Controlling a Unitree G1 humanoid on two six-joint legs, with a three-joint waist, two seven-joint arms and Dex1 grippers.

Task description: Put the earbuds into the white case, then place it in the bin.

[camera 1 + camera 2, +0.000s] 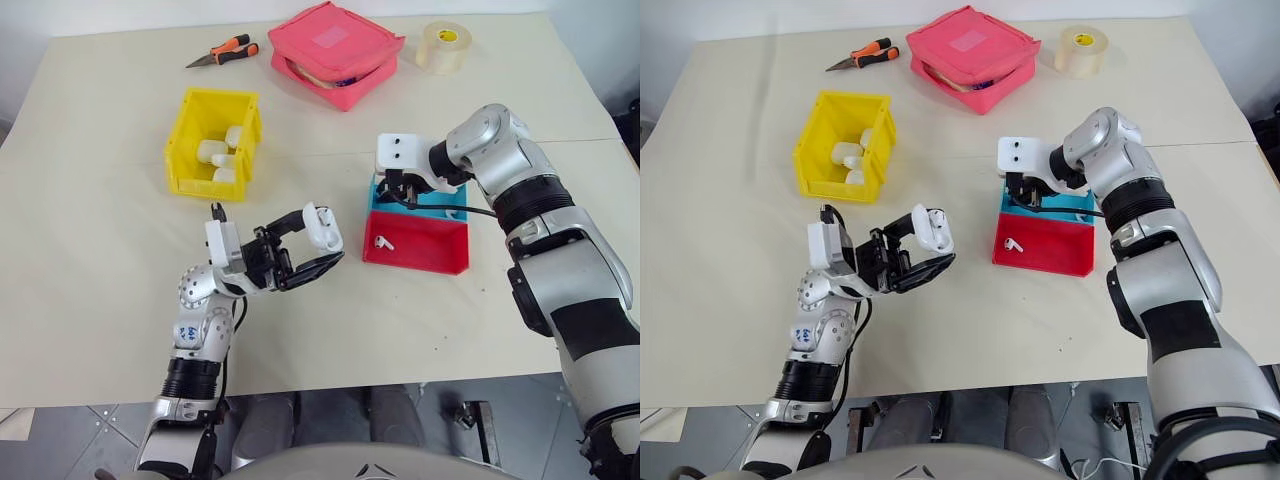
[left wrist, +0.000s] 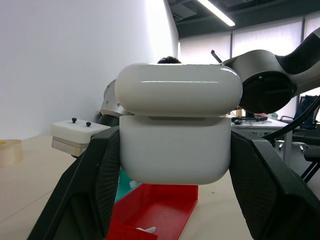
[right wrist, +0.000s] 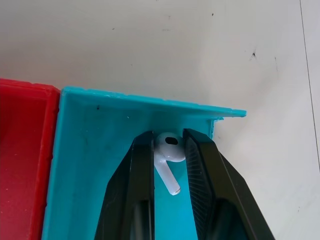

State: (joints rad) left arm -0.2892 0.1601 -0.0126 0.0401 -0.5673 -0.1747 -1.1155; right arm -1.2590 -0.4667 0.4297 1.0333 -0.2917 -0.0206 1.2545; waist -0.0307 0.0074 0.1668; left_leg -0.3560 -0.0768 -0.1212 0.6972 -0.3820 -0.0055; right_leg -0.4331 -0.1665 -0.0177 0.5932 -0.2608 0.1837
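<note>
1. My right gripper (image 3: 167,150) is down in the blue half of the blue-and-red tray (image 1: 452,264), its fingers (image 3: 137,175) pressed on either side of one earbud (image 3: 167,157).
2. My left gripper (image 1: 305,245) is clenched on the white case (image 2: 175,130), held above the table (image 1: 100,300) with its lid swung open.
3. A second earbud (image 1: 381,241) lies in the tray's red half.
4. The bin (image 1: 213,140) stands well to the left of the tray, with white items inside.
5. At the far edge lie a pink pouch (image 1: 335,50), a tape roll (image 1: 444,45) and pliers (image 1: 225,52).
</note>
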